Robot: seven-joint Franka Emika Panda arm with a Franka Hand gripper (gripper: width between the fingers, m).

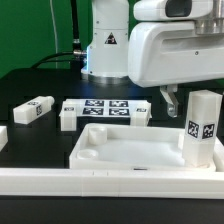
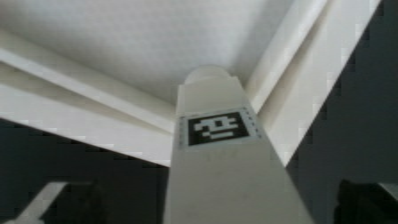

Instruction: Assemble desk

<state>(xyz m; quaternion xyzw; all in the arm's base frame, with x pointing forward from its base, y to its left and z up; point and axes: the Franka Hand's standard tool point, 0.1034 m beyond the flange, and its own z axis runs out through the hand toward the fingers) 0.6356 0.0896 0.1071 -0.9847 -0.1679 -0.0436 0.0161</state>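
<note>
The white desk top lies flat behind the front rail, rim upward. One square white leg with a tag stands upright in its corner at the exterior view's right. My gripper hangs level with the leg's upper end, with one grey finger showing beside it. In the wrist view the leg rises between the two fingers of the gripper, with a dark gap on each side. The jaws are open and touch nothing. The desk top's rim runs behind the leg.
Another leg lies on the black table at the exterior view's left, and a white piece is cut off at the edge. The marker board lies behind the desk top. A long white rail edges the front. The robot base stands behind.
</note>
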